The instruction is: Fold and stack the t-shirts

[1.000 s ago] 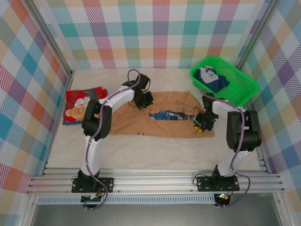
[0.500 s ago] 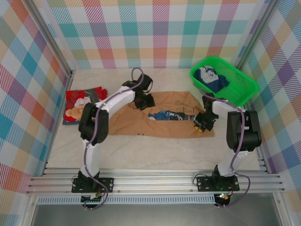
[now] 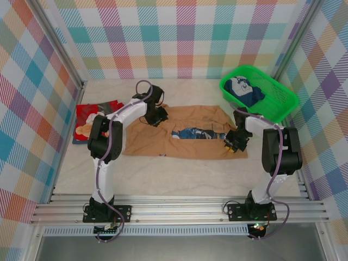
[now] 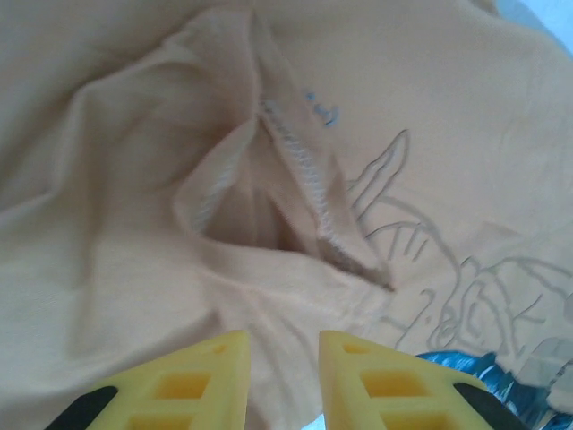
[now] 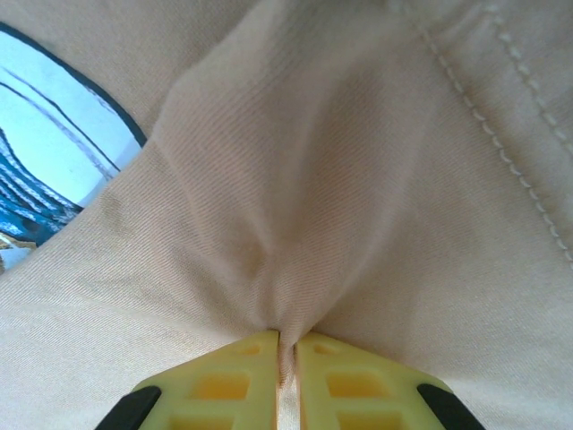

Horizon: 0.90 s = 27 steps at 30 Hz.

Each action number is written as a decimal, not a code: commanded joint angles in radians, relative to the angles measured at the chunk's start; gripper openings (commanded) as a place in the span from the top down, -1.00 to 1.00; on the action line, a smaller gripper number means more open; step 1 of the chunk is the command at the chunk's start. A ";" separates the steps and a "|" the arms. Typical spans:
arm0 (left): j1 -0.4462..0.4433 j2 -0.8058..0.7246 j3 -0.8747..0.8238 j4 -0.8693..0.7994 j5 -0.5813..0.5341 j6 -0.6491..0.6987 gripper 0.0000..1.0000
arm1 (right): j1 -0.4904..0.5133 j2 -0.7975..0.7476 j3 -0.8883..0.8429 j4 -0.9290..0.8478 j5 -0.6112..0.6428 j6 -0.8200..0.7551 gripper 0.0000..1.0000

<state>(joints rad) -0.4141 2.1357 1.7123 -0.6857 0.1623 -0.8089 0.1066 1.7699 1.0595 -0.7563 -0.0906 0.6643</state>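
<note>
The tan shirt point(image 3: 182, 145) lies mid-table, half folded; the red shirt point(image 3: 89, 117) sits folded at the left. The right gripper point(image 3: 232, 142) pinches tan cloth at the shirt's right edge. The left gripper point(image 3: 155, 115) hovers slightly parted and empty over a stitched fold at the far side. It probably needs a fresh grip there. A second ago it was closed, further right.

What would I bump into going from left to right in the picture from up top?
First the red shirt, then the left hand, the blue picture on the tan shirt, the right hand, and last the green basket.
</note>
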 commanded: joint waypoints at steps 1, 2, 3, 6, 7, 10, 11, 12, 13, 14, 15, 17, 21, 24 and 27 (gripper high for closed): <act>-0.026 0.057 0.113 -0.108 -0.068 -0.074 0.41 | 0.008 -0.008 -0.013 -0.044 0.014 -0.014 0.76; -0.032 0.064 0.120 -0.113 -0.081 -0.072 0.39 | 0.008 -0.008 -0.012 -0.045 0.014 -0.014 0.76; -0.035 0.071 0.121 -0.112 -0.090 -0.079 0.38 | 0.008 -0.006 -0.012 -0.043 0.012 -0.013 0.76; -0.035 0.106 0.152 -0.148 -0.097 -0.093 0.35 | 0.008 -0.005 -0.012 -0.041 0.010 -0.011 0.76; -0.035 0.117 0.165 -0.160 -0.099 -0.093 0.34 | 0.008 -0.005 -0.012 -0.040 0.011 -0.013 0.76; -0.037 0.131 0.171 -0.137 -0.088 -0.106 0.34 | 0.008 -0.004 -0.015 -0.037 0.011 -0.013 0.76; -0.038 0.140 0.182 -0.139 -0.084 -0.108 0.34 | 0.008 -0.003 -0.018 -0.038 0.010 -0.012 0.76; -0.041 0.151 0.197 -0.146 -0.083 -0.108 0.34 | 0.008 -0.006 -0.020 -0.036 0.011 -0.012 0.77; -0.043 0.160 0.211 -0.153 -0.084 -0.108 0.35 | 0.008 -0.005 -0.024 -0.034 0.009 -0.012 0.77; -0.045 0.166 0.216 -0.151 -0.083 -0.109 0.35 | 0.009 -0.006 -0.026 -0.032 0.009 -0.012 0.77; -0.046 0.169 0.216 -0.146 -0.083 -0.112 0.36 | 0.008 -0.007 -0.027 -0.032 0.009 -0.012 0.77; -0.049 0.174 0.214 -0.139 -0.086 -0.119 0.37 | 0.008 -0.007 -0.028 -0.032 0.009 -0.012 0.77; -0.055 0.187 0.218 -0.131 -0.084 -0.119 0.50 | 0.008 -0.007 -0.026 -0.032 0.008 -0.011 0.77; -0.061 0.183 0.217 -0.121 -0.084 -0.113 0.65 | 0.008 -0.006 -0.024 -0.034 0.010 -0.009 0.77; -0.065 0.176 0.216 -0.123 -0.089 -0.104 0.76 | 0.008 -0.005 -0.025 -0.034 0.011 -0.009 0.77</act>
<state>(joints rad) -0.4683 2.3051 1.9011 -0.7986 0.0864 -0.9215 0.1066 1.7699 1.0588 -0.7559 -0.0910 0.6643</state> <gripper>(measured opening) 0.130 0.115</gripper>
